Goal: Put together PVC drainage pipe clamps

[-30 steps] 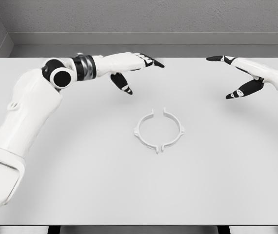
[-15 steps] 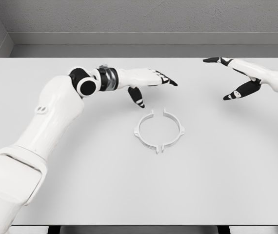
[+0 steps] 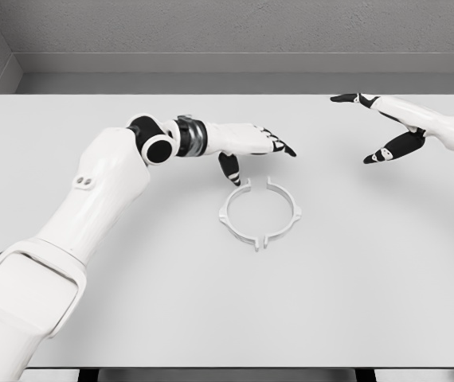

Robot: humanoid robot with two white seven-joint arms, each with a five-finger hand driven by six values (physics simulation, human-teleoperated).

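Clamp look: two white half-ring pieces, the left clamp half point(image 3: 232, 213) and the right clamp half point(image 3: 285, 208), lie flat and face each other so that together they trace a near-circle; small tabs stick out at their ends and outer sides.
Clamp place: on the bench point(image 3: 370, 270), a little above its middle, just below the left robot hand.
Clamp pointing: the open sides of the halves face one another; one narrow gap shows at the far end of the ring and another at the near end, so the seam runs from the far edge toward the near edge. The ring is about as wide as it is long, so no long axis can be told.
Left robot hand point(image 3: 251, 143): fingers stretched out toward the right, thumb hanging down close to the far end of the left clamp half; holds nothing.
Right robot hand point(image 3: 386, 127): spread wide at the far right, well apart from the ring, holding nothing.
Open room: bare bench surface surrounds the ring on every side; the near edge and the right edge lie well away.
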